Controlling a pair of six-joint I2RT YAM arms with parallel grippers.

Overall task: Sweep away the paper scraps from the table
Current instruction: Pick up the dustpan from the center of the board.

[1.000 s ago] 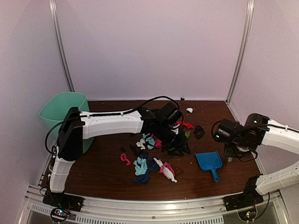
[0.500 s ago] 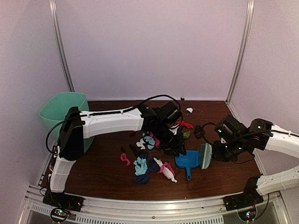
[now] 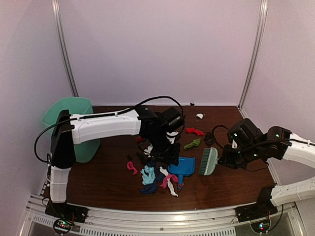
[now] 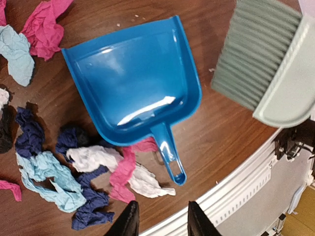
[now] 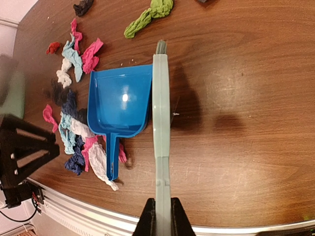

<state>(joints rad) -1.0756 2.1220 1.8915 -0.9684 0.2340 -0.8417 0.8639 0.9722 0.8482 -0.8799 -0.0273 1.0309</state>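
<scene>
Dustpan (image 4: 133, 83) between paper scraps (image 4: 44, 169) and brush (image 4: 266, 64)

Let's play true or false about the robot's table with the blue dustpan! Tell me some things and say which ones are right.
1. The blue dustpan has paper scraps inside it. False: it is empty, and the scraps lie on the table beside it.
2. The right jaws are shut on the handle of the brush. True.
3. The brush is red. False: it is pale green.
4. The left jaws grip the dustpan's handle. False: they stand apart with nothing between them.
5. A green scrap lies apart from the main pile. True.
6. A mint-green bin stands on the left arm's side. True.
</scene>
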